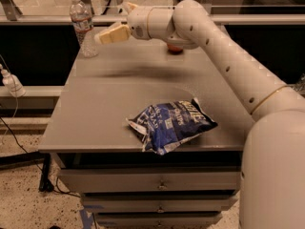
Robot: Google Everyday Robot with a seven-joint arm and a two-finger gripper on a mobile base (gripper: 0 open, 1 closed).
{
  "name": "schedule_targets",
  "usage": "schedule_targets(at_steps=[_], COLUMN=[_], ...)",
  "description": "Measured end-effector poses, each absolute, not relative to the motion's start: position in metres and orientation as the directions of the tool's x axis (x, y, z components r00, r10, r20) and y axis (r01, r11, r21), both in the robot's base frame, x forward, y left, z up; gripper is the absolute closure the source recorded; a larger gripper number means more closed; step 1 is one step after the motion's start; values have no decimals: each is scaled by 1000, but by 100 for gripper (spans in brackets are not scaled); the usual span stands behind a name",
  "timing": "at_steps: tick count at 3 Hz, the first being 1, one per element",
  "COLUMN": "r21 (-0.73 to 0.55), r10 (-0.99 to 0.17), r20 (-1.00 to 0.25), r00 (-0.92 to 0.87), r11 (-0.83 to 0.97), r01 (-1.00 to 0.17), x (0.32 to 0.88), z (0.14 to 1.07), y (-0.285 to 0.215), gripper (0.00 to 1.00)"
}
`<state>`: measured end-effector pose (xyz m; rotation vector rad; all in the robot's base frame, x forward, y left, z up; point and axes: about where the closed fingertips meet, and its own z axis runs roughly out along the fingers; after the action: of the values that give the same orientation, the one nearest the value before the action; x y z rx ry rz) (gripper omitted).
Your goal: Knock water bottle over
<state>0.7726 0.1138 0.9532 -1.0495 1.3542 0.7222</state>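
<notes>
One arm (214, 46) outstretched, jaws just beside the upright water bottle (82, 25).

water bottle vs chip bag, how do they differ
The water bottle stands upright at the far corner; the chip bag lies flat near the front edge. The bottle is clear, the bag blue, crumpled. The end effector hovers by the bottle, not the bag. Both sit on the table.
</notes>
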Motion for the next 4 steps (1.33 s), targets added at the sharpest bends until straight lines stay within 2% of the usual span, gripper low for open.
schedule_targets(at_steps=[1,4], r21=[-181,-218], r10=[-139,-246], r20=[-980,-954], r00=[140,171], r11=[356,179], r01=[-917,-959], x=[785,781], z=[958,945], y=[141,213], gripper=[0,0])
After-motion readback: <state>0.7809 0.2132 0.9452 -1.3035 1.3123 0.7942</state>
